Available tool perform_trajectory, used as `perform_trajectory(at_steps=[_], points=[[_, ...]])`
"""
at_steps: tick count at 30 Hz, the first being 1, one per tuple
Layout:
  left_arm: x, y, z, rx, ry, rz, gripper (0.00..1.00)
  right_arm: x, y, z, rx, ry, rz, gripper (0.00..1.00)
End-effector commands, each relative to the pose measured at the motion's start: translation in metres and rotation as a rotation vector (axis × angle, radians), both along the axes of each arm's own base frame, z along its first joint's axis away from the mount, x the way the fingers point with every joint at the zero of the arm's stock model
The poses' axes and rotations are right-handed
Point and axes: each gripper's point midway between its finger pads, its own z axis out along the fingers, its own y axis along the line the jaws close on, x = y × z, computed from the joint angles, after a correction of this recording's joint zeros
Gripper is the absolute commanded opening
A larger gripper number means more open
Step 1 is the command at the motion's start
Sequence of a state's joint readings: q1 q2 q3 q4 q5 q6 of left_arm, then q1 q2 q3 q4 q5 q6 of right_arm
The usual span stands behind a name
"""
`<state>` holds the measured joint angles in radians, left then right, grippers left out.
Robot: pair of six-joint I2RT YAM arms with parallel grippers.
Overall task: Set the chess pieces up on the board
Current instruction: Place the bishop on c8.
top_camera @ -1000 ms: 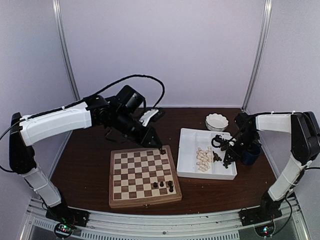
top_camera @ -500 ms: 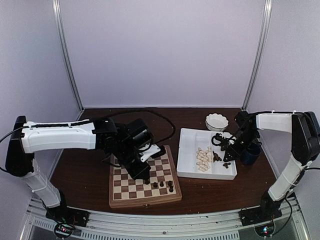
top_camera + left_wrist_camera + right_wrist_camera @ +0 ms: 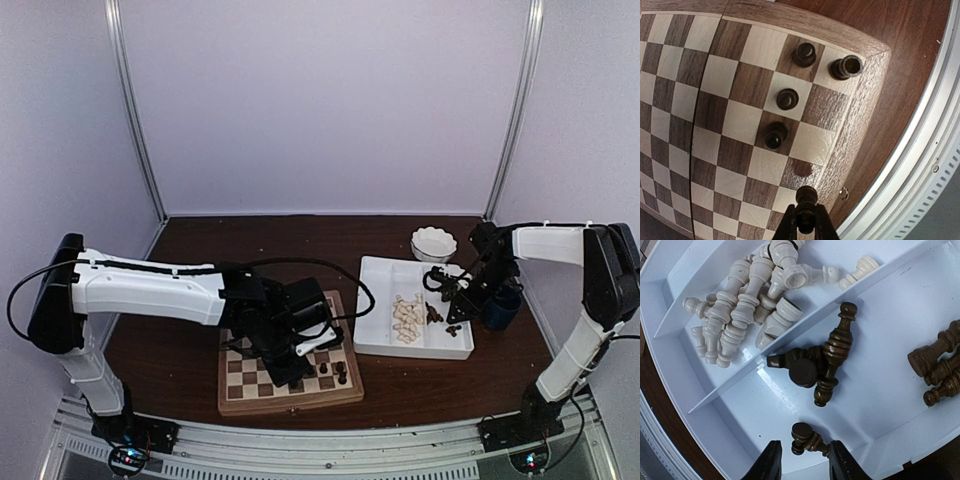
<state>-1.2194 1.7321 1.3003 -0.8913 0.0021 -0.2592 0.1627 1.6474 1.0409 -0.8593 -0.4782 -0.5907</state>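
My left jaws are clamped on a dark chess piece (image 3: 805, 210), held upright just above the near edge of the board (image 3: 735, 120), close to the small clasp (image 3: 842, 192). To set it down well, I judge I should centre it over one empty square of the near row, lower it straight, and part the jaws only once its base sits flat. I must also stay clear of the four dark pieces (image 3: 787, 98) already standing at the near right corner, since these slim figures would likely topple at a nudge. My right jaws are apart over the white tray (image 3: 880, 390), straddling a dark pawn (image 3: 807, 437) that lies on its side; I cannot tell whether they touch it. The left wrist view shows which squares are taken and which are free, whereas from above my own arm covers much of the board and the pieces blur into specks. The right wrist view best shows the divider that keeps the cream pieces (image 3: 745, 305) apart from the dark ones. Only the top view shows board and tray side by side on the desk (image 3: 190, 250).
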Motion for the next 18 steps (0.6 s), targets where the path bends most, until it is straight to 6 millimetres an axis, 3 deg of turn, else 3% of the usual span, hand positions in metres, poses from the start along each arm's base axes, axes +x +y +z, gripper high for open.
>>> perform_trajectory(at_steps=[1, 8, 18], points=[[0.004, -0.003, -0.005, 0.003, -0.021, -0.001, 0.03, 0.001, 0.002, 0.004, 0.010, -0.005, -0.007, 0.36], [0.007, -0.008, -0.008, -0.031, -0.037, 0.004, 0.03, 0.000, 0.001, 0.003, 0.008, -0.005, -0.006, 0.36], [0.015, -0.037, -0.004, -0.156, -0.072, -0.010, 0.03, -0.002, 0.000, 0.002, 0.002, 0.000, -0.004, 0.36]])
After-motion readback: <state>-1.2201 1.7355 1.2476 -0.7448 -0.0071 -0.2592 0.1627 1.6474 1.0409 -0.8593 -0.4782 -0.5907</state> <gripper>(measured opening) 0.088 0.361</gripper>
